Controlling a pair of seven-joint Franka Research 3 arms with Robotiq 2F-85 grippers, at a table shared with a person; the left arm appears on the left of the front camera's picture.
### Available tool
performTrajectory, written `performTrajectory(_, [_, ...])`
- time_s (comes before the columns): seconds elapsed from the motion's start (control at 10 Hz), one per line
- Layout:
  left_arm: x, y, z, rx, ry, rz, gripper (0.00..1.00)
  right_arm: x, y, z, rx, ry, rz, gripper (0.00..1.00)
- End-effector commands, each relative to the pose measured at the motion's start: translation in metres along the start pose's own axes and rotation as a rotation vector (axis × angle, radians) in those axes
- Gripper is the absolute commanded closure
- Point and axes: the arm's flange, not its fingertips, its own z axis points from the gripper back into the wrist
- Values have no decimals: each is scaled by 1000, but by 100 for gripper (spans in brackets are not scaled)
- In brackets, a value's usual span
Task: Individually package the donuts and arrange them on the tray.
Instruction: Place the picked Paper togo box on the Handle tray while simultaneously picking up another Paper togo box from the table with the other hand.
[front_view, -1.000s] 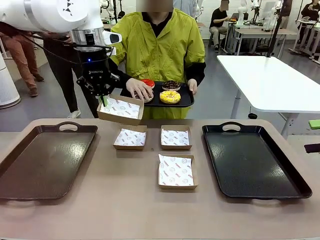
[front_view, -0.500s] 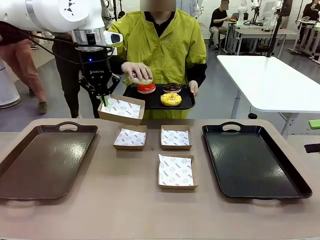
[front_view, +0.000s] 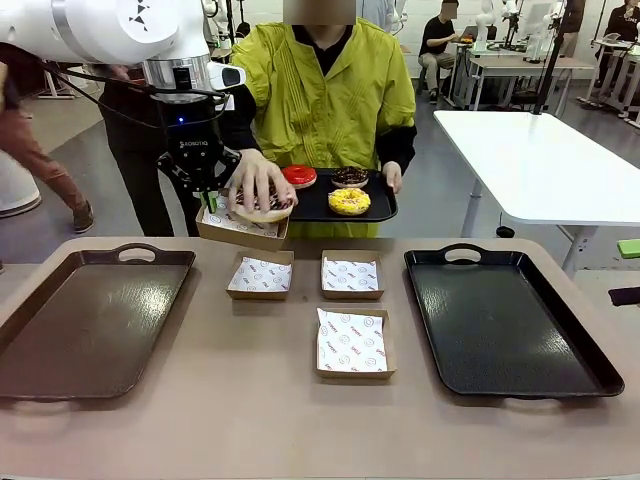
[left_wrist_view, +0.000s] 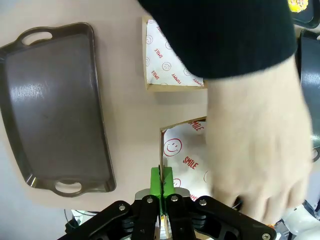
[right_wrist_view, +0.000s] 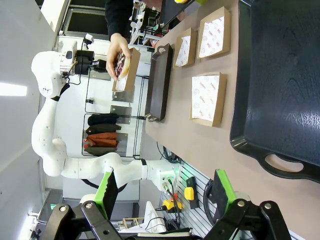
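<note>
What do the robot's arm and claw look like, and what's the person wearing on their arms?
The left arm is rounded, glossy white; the left gripper is black with green pads. The person's sleeves are yellow-green with black cuffs.

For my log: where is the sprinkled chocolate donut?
Front view, left of middle: the donut is under the person's hand, over the box the left gripper holds.

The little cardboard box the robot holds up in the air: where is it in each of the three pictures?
Front view: cardboard box upper left, pinched by the left gripper, a person's hand over it.
Left wrist view: box bottom centre, just above the green pads.
Right wrist view: box upper left, small, in mid-air.
Shared landmark: the brown tray near it.
</note>
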Motion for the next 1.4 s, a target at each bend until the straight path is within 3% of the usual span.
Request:
performTrajectory(0.0, [-4,3,0,3,-6,2,100,2,0,0,19,-6,14,0])
performTrajectory(1.3, [0,0,0,0,1,0,99,0,0,0,0,0,0,0])
